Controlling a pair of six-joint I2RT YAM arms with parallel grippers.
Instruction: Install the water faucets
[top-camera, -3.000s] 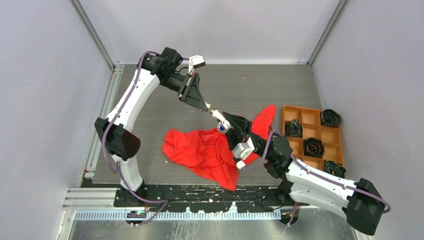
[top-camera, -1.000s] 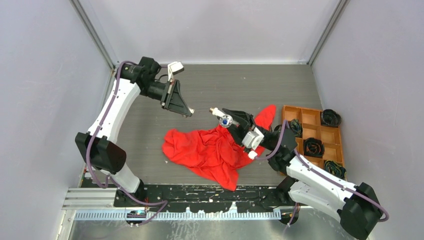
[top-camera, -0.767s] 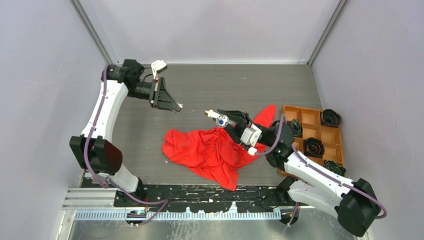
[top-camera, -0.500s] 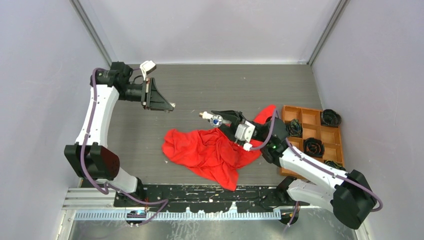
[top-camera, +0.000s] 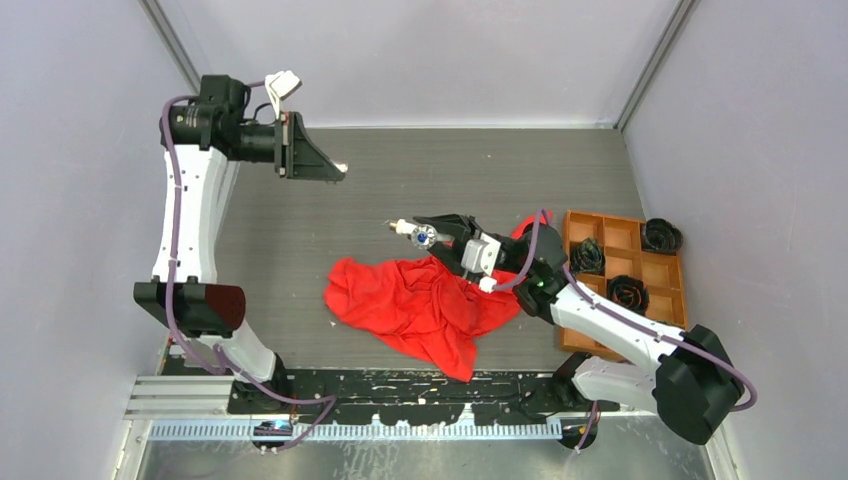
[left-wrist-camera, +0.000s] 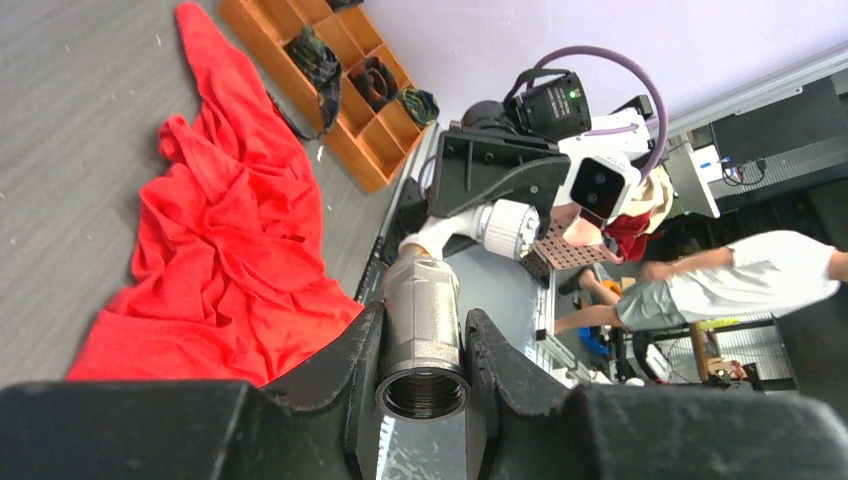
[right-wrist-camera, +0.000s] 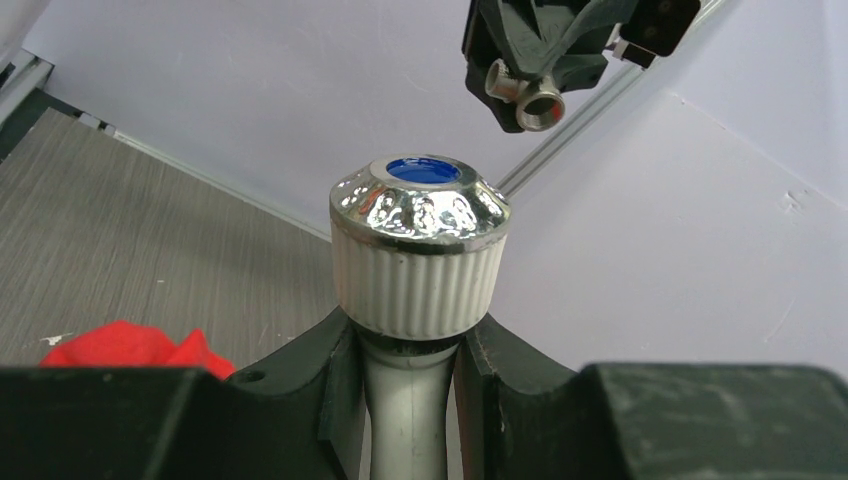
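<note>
Left jaws clamp the grey metal threaded fitting (left-wrist-camera: 420, 330), right jaws the white plastic blue-capped tap (right-wrist-camera: 420, 255): line both on one axis before joining.

Bright even light, soft shadows, glare on chrome knob (right-wrist-camera: 420, 208).

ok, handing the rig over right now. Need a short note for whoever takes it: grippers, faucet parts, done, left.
Left gripper: shut on the small grey metal threaded fitting, raised at the far left.
Right gripper: shut on the white plastic tap with the blue-marked knob, held up by the far edge of the crumpled red cloth, brassy tip pointing left.
Done: both parts picked up.
Left: parts are apart; bring them together, likely screw the tip into the fitting.
</note>
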